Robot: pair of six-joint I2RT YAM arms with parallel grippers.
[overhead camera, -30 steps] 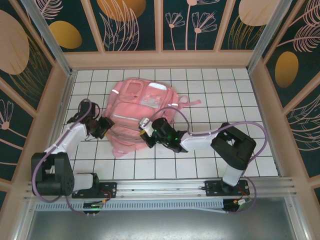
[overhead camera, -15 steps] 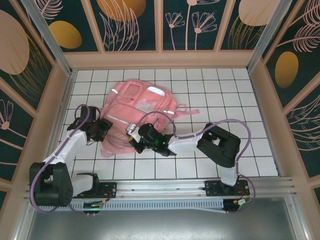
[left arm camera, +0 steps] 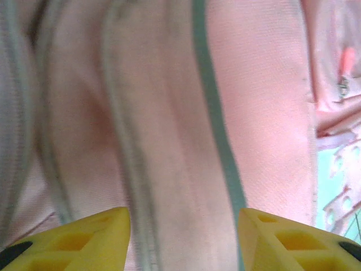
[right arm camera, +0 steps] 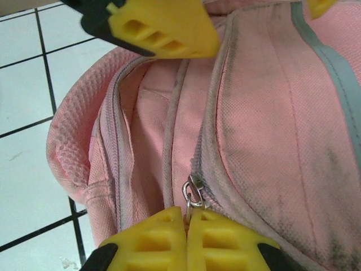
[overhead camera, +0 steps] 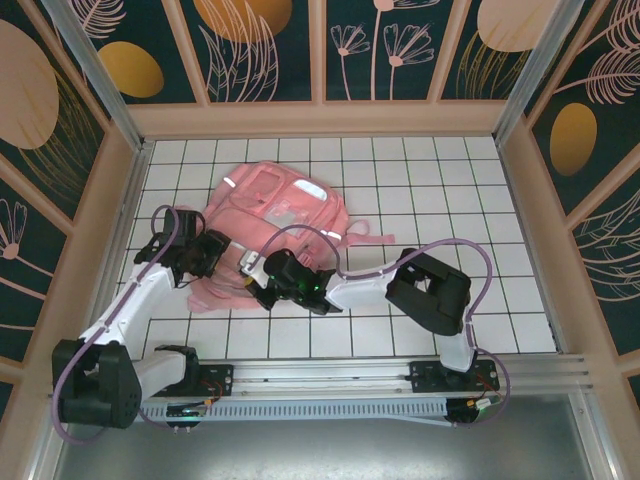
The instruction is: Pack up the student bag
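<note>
Pink fabric everywhere: the student bag [overhead camera: 275, 200] lies flat on the white tiled surface [overhead camera: 450, 180], upper left of centre in the top view, with both arms crowded at its lower-left end

Right gripper [right arm camera: 187, 226] has its fingers pressed fully together, and the little metal zipper pull [right arm camera: 193, 195] sits right at their tips, so it looks pinched. Left gripper [left arm camera: 183, 240] has its fingers about half apart with a ridge of bag fabric running up between them. Honestly can't tell if that's a real pinch or just straddling it

What I'd worry about:
- the pull is a tiny ring held at the very tip, so a tug at a bad angle could pop it out
- if the left side isn't anchoring the bag, the whole thing probably slides on the smooth tile instead of the zip running
- the soft fabric is bunched up next to the zip track and could get eaten by the slider
- the two grippers are very near each other; a left finger pokes into the top of the right wrist view, so a bump seems possible

Room: the wooden rail [overhead camera: 112, 210] is near on the left. Plenty of bare tile to the right and along the bottom, though a strap [overhead camera: 378, 236] trails out that way
</note>
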